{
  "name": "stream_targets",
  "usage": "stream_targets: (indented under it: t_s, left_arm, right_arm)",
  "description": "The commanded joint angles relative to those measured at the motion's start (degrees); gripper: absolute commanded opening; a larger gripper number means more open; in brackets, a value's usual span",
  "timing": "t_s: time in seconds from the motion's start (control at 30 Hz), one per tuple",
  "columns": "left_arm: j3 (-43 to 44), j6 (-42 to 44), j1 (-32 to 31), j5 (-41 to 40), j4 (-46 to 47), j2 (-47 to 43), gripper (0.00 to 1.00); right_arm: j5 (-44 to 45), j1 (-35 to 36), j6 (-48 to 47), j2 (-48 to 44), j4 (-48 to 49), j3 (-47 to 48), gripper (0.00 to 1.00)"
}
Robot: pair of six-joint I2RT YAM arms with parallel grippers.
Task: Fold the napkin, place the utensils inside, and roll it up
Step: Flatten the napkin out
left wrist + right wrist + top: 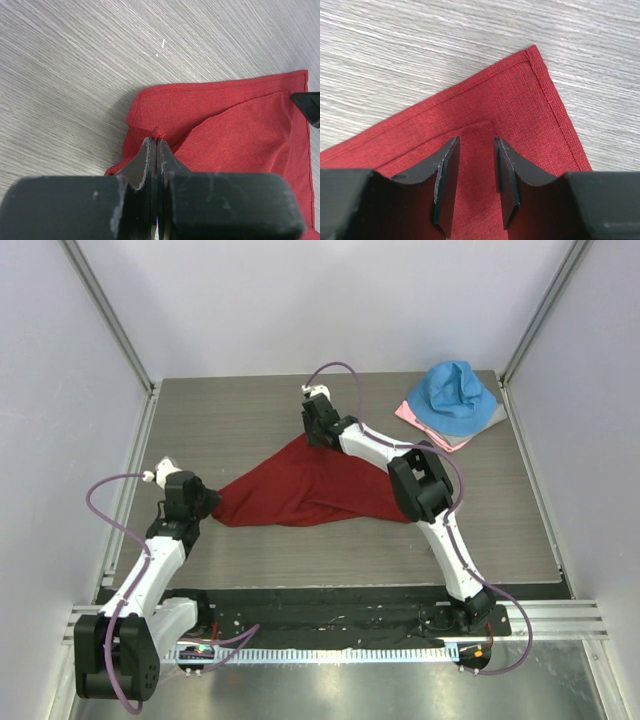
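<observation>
The dark red napkin [300,495] lies on the table, folded into a rough triangle with an upper layer over a lower one. My left gripper [205,502] is shut on the napkin's left corner, and a small pinch of red cloth [240,130] shows above the closed tips [157,140]. My right gripper [318,435] is low over the far corner of the napkin [520,95]. Its jaws [476,142] stand apart, with the corner of the upper layer lying flat between them. The utensils are out of view.
A bright blue cloth [455,395] lies bunched on a pale pink cloth [420,420] at the back right corner of the wood-grain table [250,420]. White walls with metal posts close in the left, right and far sides.
</observation>
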Motion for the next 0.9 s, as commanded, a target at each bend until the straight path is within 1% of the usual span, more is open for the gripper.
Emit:
stream_targets:
  t_s: [0.0,0.2,0.53,0.57,0.6,0.67,0.7,0.73,0.8,0.87]
  left_arm:
    - [2.17,1.06,0.28,-0.21,0.66,-0.09,0.0]
    - [2.26,1.06,0.2,-0.04,0.48,-0.09,0.0]
    - [2.52,1.24,0.28,-0.21,-0.05,-0.71,0.0]
    - [2.53,1.24,0.28,-0.21,-0.13,-0.8,0.0]
    - [2.61,1.15,0.28,-0.21,-0.22,-0.8,0.0]
    - [2.79,1.15,0.28,-0.13,-0.4,-0.97,0.0]
    - [2.96,1.07,0.28,-0.12,-0.66,-1.06,0.0]
    - [3.14,1.15,0.28,-0.21,-0.84,-1.15,0.0]
    - [3.66,1.24,0.2,-0.39,-1.19,-1.24,0.0]
    - [4.37,1.5,0.28,-0.74,-1.63,-1.24,0.0]
  right_arm:
    - [2.24,-0.19,-1.26,1.15,0.15,3.32,0.41]
    - [2.51,-0.19,-1.7,2.3,-0.47,3.94,0.41]
    - [1.01,-0.72,-1.88,3.88,-1.43,4.2,0.37]
    - [0.92,-0.63,-2.05,3.88,-1.43,4.2,0.36]
    - [0.92,-0.72,-2.23,3.79,-1.52,4.2,0.31]
    - [1.01,-0.72,-2.58,3.7,-1.61,4.2,0.24]
    - [0.92,-0.63,-2.75,3.53,-1.61,4.29,0.18]
    - [0.92,-0.63,-2.75,3.35,-1.52,4.29,0.15]
    - [0.92,-0.63,-3.02,2.66,-1.61,4.55,0.11]
    - [0.92,-0.63,-3.11,1.77,-1.61,4.73,0.11]
